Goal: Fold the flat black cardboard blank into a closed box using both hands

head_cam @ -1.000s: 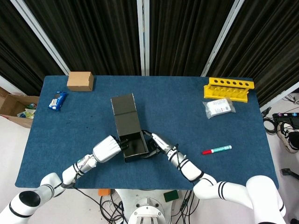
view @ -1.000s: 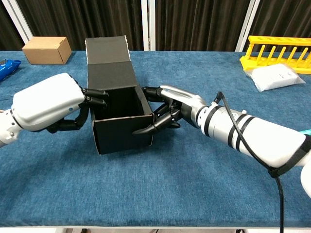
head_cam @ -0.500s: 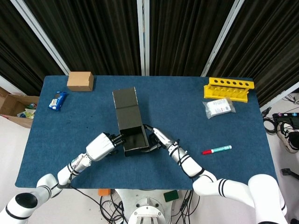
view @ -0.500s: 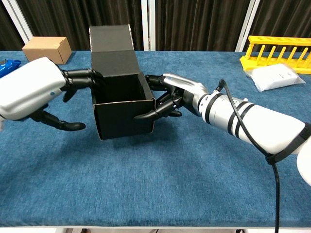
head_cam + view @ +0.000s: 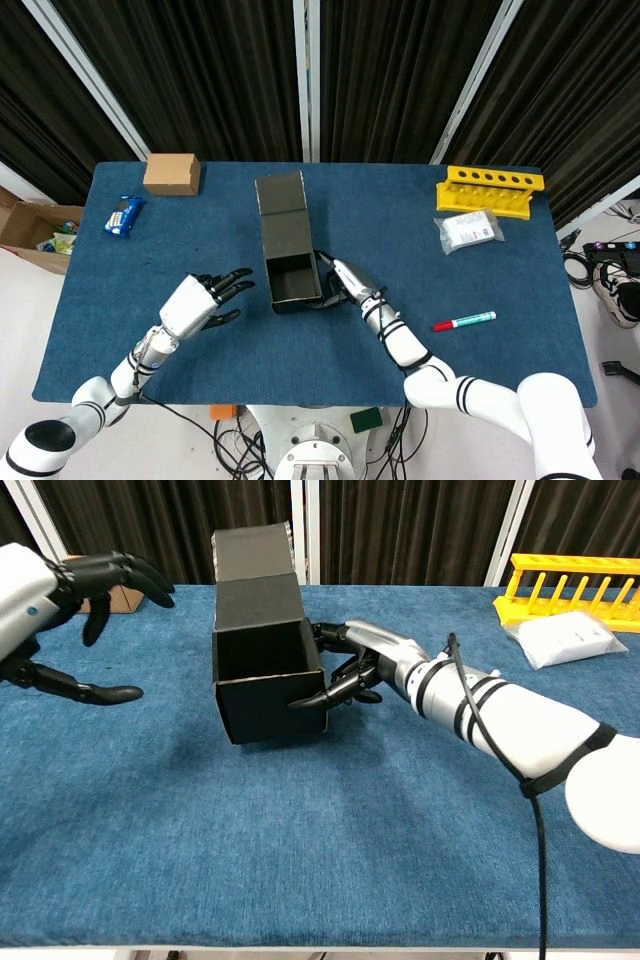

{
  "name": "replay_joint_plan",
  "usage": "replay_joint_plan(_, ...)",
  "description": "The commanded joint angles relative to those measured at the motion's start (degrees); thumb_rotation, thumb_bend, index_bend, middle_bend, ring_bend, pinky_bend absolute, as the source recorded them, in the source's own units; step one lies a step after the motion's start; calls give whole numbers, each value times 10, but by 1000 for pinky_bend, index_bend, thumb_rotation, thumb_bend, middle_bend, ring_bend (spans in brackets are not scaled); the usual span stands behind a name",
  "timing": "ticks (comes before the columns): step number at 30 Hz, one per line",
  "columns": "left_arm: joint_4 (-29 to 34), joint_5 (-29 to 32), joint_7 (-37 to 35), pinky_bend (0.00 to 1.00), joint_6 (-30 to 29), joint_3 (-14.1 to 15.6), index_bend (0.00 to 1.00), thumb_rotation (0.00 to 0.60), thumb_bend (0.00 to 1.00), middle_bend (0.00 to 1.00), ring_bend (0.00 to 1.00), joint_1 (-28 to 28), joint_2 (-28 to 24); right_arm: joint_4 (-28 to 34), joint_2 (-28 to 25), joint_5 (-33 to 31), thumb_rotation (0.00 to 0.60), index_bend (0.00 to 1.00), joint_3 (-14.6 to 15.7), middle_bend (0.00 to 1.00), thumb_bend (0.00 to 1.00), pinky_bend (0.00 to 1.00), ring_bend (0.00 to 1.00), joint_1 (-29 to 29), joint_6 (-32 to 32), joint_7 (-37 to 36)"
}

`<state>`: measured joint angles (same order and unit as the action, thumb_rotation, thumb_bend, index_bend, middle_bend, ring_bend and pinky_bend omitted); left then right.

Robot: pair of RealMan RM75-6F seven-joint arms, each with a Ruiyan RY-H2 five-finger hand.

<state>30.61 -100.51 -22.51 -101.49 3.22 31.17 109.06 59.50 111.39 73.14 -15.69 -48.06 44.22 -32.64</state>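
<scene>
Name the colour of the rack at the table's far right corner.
Yellow. The rack shows best in the head view.

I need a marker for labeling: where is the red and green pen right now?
In the head view the pen lies on the table's right side, below the plastic bag and yellow rack.

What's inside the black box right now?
Nothing shows inside the black box: both views show only dark inner walls and floor. Its lid flap stands open. The near wall hides the floor's front strip in the chest view. The right hand holds it from outside.
</scene>
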Motion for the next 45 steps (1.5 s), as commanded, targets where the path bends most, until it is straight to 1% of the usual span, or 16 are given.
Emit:
replay_joint_plan(1,40,27,-54,966,24,-11,302,595,60,265,696,-16,-10,9,-1,-3,600,6,5,59,27,1000,687,2,-6,10)
replay_joint_plan(4,79,41,-80,967,50,-12,292,546,57,253,697,-22,-23,36,-13,-7,600,0,12,3,0,1000,662,12,-9,17)
replay_joint_plan(5,98,47,-87,968,62,-13,284,518,54,247,698,-24,-31,49,-20,-10,600,0,14,0,0,1000,659,17,-10,22)
replay_joint_plan(8,155,60,-106,968,94,-13,254,476,46,231,700,-27,-52,84,-38,-14,600,0,22,0,0,1000,657,28,-7,36)
replay_joint_plan(10,195,67,-111,968,117,-12,228,459,46,218,700,-28,-69,105,-49,-15,600,0,27,0,0,1000,657,37,-2,46)
replay_joint_plan(16,273,86,-95,968,187,-6,124,415,47,146,695,-25,-106,139,-75,-35,600,0,28,0,0,1000,657,52,-2,66)
replay_joint_plan(19,307,108,-98,968,238,-11,68,365,48,94,691,-18,-122,174,-111,-40,600,0,30,0,0,1000,657,61,-9,68)
replay_joint_plan(22,345,133,-131,968,288,-19,35,356,48,62,688,-10,-138,232,-175,-47,600,0,33,17,0,1000,658,72,-26,72)
replay_joint_plan(24,363,148,-154,968,322,-25,17,375,48,49,686,-2,-147,289,-232,-53,600,0,29,38,0,1000,658,78,-40,65)
replay_joint_plan(27,371,163,-180,969,357,-36,9,435,48,45,685,8,-149,366,-306,-44,600,0,13,73,14,1000,661,89,-37,52)
replay_joint_plan(29,371,166,-186,969,373,-41,9,479,48,39,685,15,-146,403,-344,-36,600,0,1,86,25,1000,663,95,-31,44)
replay_joint_plan(32,373,169,-196,969,401,-49,7,520,49,26,684,29,-140,441,-389,-29,600,0,-18,88,26,1000,663,100,-18,36)
replay_joint_plan(36,360,173,-204,969,426,-59,7,587,49,20,682,43,-123,456,-406,-33,600,0,-27,88,26,1000,663,101,-10,30)
replay_joint_plan(38,350,173,-207,969,437,-62,7,596,49,20,683,49,-115,456,-406,-34,600,0,-25,89,26,1000,663,101,-9,26)
replay_joint_plan(45,322,176,-235,969,465,-74,7,596,49,20,683,66,-92,440,-392,-31,600,0,-12,88,25,1000,663,101,-9,14)
